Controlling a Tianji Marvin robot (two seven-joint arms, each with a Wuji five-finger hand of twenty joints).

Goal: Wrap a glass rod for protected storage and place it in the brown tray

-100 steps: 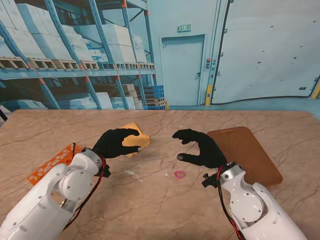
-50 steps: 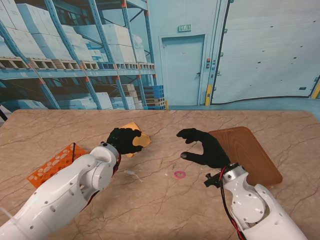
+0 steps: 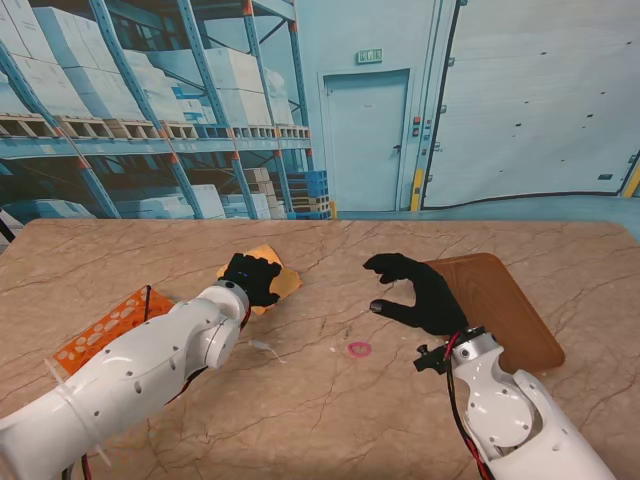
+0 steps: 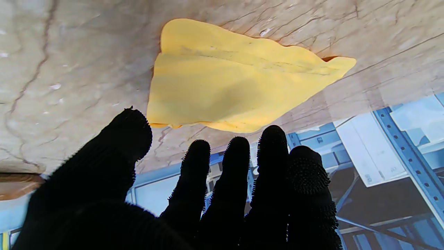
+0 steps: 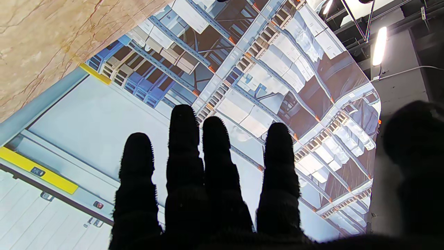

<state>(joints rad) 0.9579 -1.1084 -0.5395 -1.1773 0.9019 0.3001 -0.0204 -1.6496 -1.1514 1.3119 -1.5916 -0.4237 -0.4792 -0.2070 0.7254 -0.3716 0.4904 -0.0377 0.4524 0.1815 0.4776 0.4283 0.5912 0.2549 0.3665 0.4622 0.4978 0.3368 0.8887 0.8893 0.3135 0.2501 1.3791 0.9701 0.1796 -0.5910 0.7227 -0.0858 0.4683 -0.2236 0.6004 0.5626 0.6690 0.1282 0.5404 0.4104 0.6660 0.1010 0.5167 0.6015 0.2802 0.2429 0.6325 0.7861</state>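
Soft yellow cloth (image 4: 239, 83), creased, lies on marble table (image 3: 300, 390) under left hand (image 3: 250, 278), fingers apart; right hand (image 3: 420, 292) hovers empty, loosely spread, beside wooden tray (image 3: 505, 305); rod not discernible.

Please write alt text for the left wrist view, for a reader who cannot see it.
A black-gloved left robot hand, fingers apart and holding nothing, reaches toward a crumpled yellow cloth lying on a marble table. A warehouse backdrop shows past the table edge.
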